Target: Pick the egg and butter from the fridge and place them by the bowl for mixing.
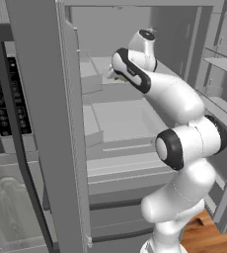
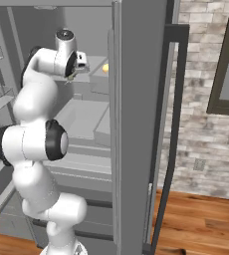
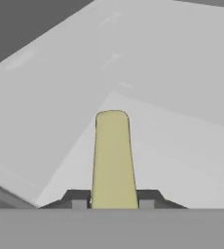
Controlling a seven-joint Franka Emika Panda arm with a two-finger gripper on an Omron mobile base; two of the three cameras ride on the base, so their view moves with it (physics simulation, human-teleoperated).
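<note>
- Butter [image 3: 113, 160] lies nearest in the hand view, an olive-yellow stick that runs away from the camera between the two dark finger tips [image 3: 79, 198] of the claw [image 3: 113, 200].
- Its jaws are narrow and closed on the butter, one tip at each long side.
- From the base views, the claw [image 2: 79, 69] reaches deep into the open fridge [image 1: 135, 123], over a pale upper shelf [image 3: 182, 63].
- On the same shelf, the egg [image 2: 105, 68] rests just beside the claw, not yet taken.
- My judgement: the grip is near one end of the stick, so the butter may tilt or slip when lifted.
- On the way out, the arm could also hit the open door [image 2: 136, 124], or the claw could push the egg so that it rolls away.
</note>
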